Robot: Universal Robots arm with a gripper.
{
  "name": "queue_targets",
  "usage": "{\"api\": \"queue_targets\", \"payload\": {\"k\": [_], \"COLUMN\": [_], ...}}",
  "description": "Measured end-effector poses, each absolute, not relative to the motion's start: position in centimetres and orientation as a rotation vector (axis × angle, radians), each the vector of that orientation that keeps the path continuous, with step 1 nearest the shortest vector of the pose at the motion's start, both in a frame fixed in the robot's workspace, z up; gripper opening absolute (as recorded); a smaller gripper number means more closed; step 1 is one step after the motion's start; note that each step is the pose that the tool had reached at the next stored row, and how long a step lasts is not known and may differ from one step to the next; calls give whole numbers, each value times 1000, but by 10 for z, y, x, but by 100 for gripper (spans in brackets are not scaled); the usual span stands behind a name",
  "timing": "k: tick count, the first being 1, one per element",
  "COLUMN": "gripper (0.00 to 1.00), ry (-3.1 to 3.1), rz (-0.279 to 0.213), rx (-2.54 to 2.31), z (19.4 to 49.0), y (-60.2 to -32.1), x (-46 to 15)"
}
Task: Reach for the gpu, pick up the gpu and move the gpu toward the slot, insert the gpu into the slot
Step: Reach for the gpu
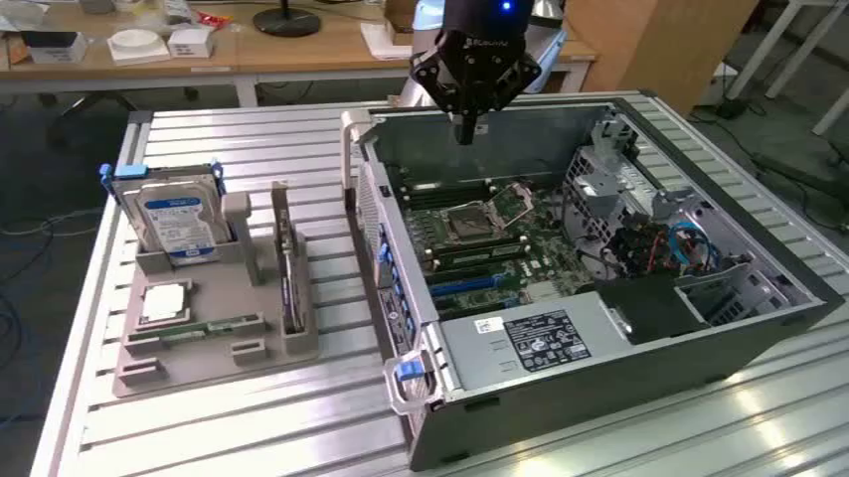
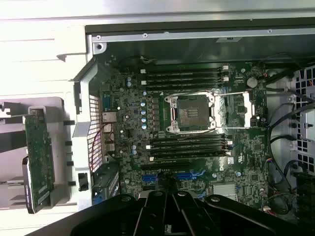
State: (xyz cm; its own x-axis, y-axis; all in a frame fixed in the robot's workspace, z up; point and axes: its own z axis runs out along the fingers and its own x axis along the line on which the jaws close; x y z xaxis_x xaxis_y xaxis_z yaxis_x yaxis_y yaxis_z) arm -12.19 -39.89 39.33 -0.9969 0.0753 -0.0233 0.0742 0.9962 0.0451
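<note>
The gpu stands on its edge in a grey holder on the exterior view's left, outside the computer case. In the wrist view the gpu is a green card seen edge-on beside the case wall. My gripper hangs shut and empty over the far end of the open case, well away from the gpu. In the wrist view my gripper points down at the motherboard, from well above it. The blue slot lies on the lower part of the board in the exterior view.
The holder also carries a blue-labelled hard drive, a processor chip and a narrow memory stick. Inside the case sit the open processor socket, black memory slots, cables and a drive cage. The slatted metal table carries everything.
</note>
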Motion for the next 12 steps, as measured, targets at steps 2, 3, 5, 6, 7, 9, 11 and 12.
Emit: {"api": "queue_targets", "payload": {"k": [2, 3, 5, 6, 7, 9, 11, 12], "gripper": [10, 10, 10, 10, 10, 10, 10, 10], "ry": [3114, 3114, 3114, 3114, 3114, 3114, 3114, 3114], "rz": [69, 69, 69, 69, 69, 69, 69, 69], "rx": [117, 117, 117, 117, 117, 117, 117, 117], "z": [393, 393, 393, 393, 393, 393, 393, 393], "y": [-399, -399, -399, -399, -399, -399, -399, -399], "x": [-122, -122, -122, -122, -122, -122, -124, -126]}}
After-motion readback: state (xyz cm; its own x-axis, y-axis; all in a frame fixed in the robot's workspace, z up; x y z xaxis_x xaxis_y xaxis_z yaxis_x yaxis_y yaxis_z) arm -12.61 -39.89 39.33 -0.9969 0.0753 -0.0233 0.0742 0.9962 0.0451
